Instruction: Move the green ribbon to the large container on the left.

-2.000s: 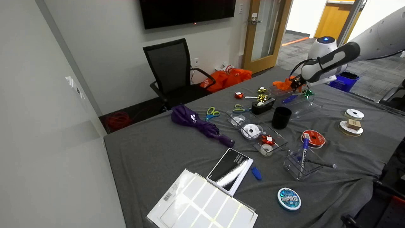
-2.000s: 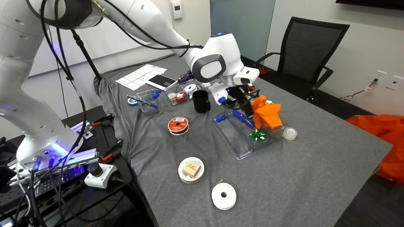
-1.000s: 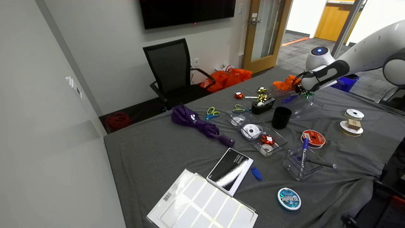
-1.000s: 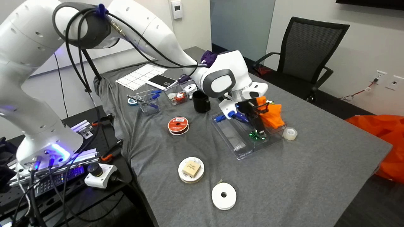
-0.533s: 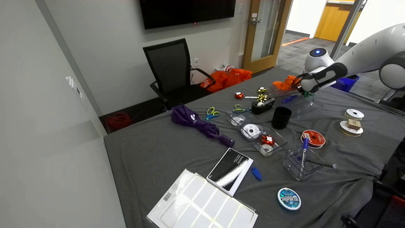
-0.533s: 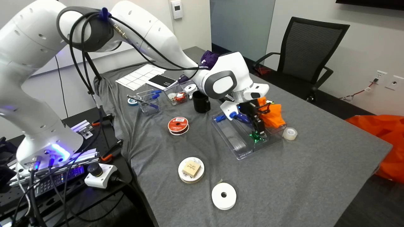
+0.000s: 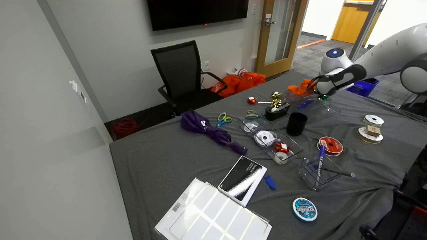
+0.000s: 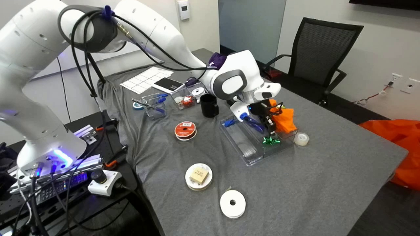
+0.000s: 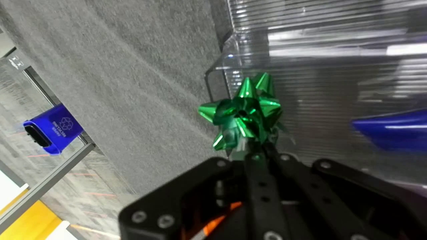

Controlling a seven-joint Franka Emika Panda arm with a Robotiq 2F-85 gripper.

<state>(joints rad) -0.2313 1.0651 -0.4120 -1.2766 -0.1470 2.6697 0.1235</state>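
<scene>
1. Toward the left in an exterior view, a white gridded sheet [image 8: 146,79] is lying flat, probably parked away from the work
2. A clear pen holder [image 8: 151,115] is gathering several pens [image 8: 144,104], one leaning out past its rim
3. A red ribbon spool [image 8: 185,130] is resting on its flat face, likely to prevent rolling
4. A black mug [image 8: 208,105] is standing upright just past the spool
5. The clear tray [image 8: 241,144] is lying open, its long left compartment probably serving as the large container, though transparent walls are blurring the divisions
6. Near the tray's rim in the wrist view, the gripper [image 9: 262,149], drawn closed, is pinching the green ribbon bow [image 9: 247,113] by its loops, presumably because foil is crushing easily; the exact pinch point is hiding behind the bow, and whether it is touching the tray floor is remaining unclear
7. An orange cloth [image 8: 283,119] is slumping behind the gripper, which is covering part of it
8. A tape roll [image 8: 301,139] is lying just beside the tray's right end
</scene>
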